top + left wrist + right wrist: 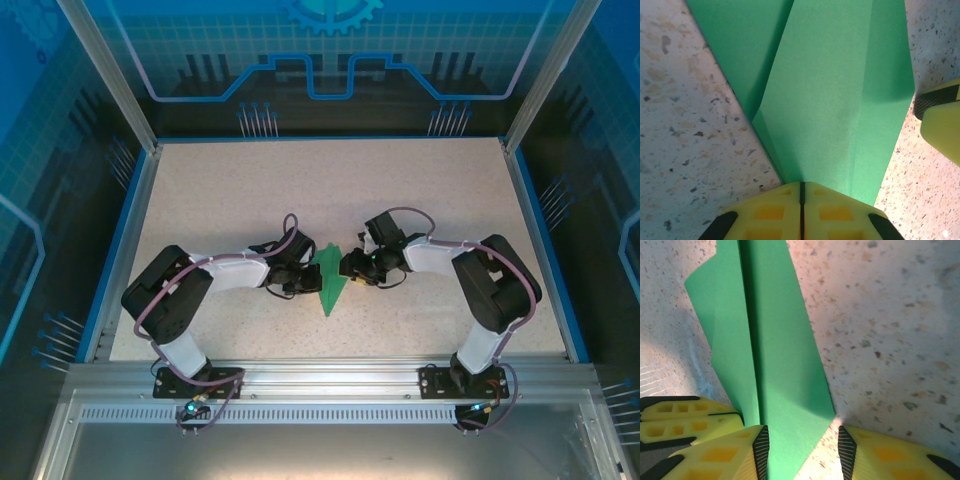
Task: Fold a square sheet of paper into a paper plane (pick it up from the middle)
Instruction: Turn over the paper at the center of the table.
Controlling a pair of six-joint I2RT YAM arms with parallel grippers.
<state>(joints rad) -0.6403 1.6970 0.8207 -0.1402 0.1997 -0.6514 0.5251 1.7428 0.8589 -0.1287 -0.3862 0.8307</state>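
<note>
The green paper plane (pixel 331 281) lies flat on the speckled table as a slim layered dart, its tip pointing at the near edge. My left gripper (pixel 305 277) is at its left side and my right gripper (pixel 349 268) at its right. In the left wrist view the yellow fingers (pixel 775 210) are shut, with their tips (pixel 801 186) on the edge of the creased paper (pixel 835 100). In the right wrist view the jaws (pixel 803 452) stand open astride a folded flap of the paper (pixel 775 355), and the black pads (pixel 761 450) stand apart from it.
The table (pixel 250 190) has a blue raised rim (pixel 122 240) on both sides and an aluminium rail (pixel 320 375) along the near edge. Glass panels wall in the back and sides. The left arm's yellow fingers (pixel 680 422) sit close beside the right gripper.
</note>
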